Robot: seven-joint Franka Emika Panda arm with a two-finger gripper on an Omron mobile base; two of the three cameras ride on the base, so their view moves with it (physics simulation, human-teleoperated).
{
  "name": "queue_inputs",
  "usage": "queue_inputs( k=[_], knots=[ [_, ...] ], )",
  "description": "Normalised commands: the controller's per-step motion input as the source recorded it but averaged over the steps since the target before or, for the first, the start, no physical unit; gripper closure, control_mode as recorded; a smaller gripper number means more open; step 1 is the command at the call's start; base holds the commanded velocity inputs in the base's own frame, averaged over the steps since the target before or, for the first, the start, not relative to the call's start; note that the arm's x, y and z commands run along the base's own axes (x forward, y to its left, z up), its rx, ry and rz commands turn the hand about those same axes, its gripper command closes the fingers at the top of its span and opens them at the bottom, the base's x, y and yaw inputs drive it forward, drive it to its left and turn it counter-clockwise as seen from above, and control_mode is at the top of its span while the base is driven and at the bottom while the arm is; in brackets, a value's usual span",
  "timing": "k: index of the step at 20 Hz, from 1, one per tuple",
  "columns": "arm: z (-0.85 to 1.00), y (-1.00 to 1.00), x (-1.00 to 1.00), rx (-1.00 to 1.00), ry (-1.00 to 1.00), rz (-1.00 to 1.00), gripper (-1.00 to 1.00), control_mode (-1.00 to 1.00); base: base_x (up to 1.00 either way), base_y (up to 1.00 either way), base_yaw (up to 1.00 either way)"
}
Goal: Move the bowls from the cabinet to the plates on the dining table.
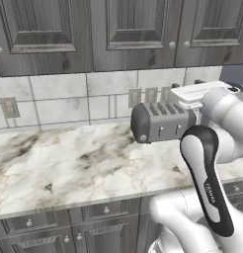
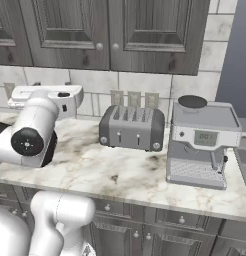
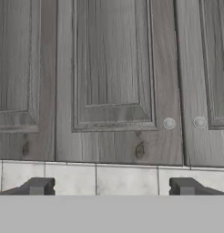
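the pincer point(image 3: 109, 187) is spread wide, grasping nothing, facing the closed cabinet point(image 3: 114, 82) doors above the tiled wall. below, a toaster point(image 1: 162, 122) sits on the marble counter point(image 1: 69, 163).

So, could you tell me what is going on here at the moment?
The robot arm faces the closed wall cabinet above the marble counter. Its gripper is open and empty, pointed at the cabinet doors near the two round knobs, touching nothing. A toaster and a coffee machine stand on the counter. No door is open yet, so the bowls inside have not been reached.
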Motion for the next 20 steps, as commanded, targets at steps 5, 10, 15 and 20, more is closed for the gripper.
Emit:
queue_inputs(
  k=[5, 10, 15, 20],
  knots=[
    [0.03, 0.00, 0.18, 0.08, -0.13, -0.03, -1.00, -1.00, 0.00, 0.00, 0.00],
    [0.09, -0.03, 0.34, 0.05, 0.00, -0.04, -1.00, -1.00, 0.00, 0.00, 0.00],
    [0.41, -0.25, 0.07, 0.06, 0.00, -0.04, -1.00, -1.00, 0.00, 0.00, 0.00],
    [0.15, -0.29, 0.00, 0.02, 0.00, 0.00, -1.00, -1.00, 0.00, 0.00, 0.00]
  ],
)
